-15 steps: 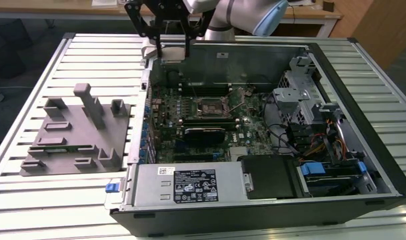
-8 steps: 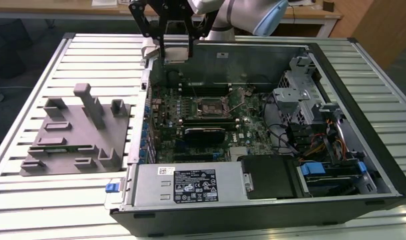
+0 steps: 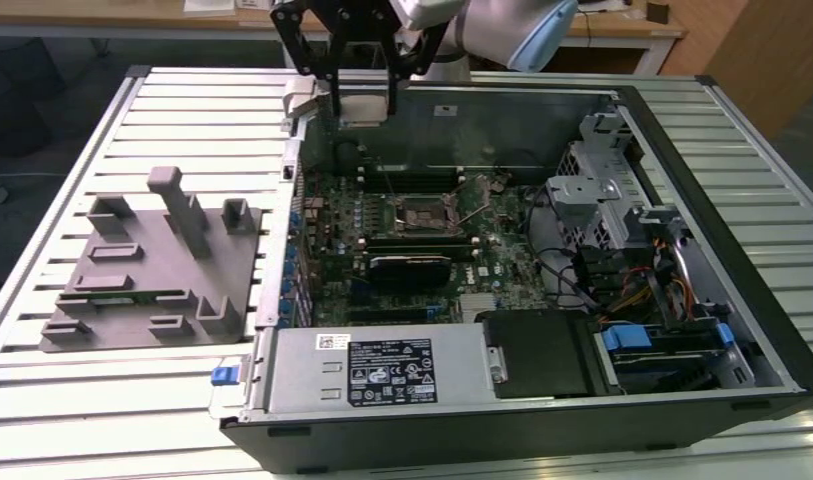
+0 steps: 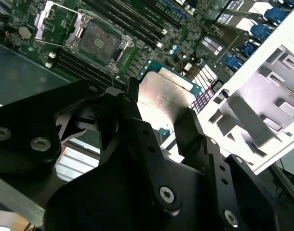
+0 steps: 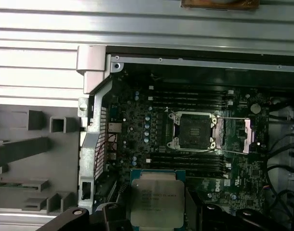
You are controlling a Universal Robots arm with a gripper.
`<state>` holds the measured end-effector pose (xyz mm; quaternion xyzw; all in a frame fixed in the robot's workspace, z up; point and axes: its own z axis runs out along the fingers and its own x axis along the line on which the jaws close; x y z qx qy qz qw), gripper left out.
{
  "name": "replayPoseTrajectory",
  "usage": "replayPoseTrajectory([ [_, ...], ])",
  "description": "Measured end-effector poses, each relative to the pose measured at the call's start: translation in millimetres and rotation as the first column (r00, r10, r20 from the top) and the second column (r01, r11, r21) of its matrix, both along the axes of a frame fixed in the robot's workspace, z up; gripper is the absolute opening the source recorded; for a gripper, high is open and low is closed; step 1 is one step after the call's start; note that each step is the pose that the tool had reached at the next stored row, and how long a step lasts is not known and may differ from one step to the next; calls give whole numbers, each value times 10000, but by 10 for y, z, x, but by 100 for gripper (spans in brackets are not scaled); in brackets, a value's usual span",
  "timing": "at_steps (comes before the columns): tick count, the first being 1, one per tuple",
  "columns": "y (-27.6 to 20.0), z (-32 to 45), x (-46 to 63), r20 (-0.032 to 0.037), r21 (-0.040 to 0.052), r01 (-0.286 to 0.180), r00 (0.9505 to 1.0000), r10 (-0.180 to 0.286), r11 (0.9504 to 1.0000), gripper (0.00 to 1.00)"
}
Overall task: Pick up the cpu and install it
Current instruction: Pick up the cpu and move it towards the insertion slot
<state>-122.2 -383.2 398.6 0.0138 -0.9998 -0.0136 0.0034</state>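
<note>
Arm [image 3: 513, 30] enters at the top of the exterior view, gripper [image 3: 363, 100] pointing down, black fingers [image 4: 133, 113] clamped on opposite edges of the cpu [image 4: 164, 96].

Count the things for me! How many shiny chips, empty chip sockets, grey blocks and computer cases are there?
cpu, the shiny chip: 1
socket, empty: 1
grey slotted block: 1
computer case: 1
Total: 4
</note>
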Motion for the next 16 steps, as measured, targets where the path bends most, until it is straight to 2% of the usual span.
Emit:
replayPoseTrajectory([
  [5,0,-5,65,0,0,1,10000,-1,10000,54],
  [8,0,-9,145,0,0,0,10000,0,10000,54],
  [16,0,-24,497,0,0,1,10000,-1,10000,54],
])
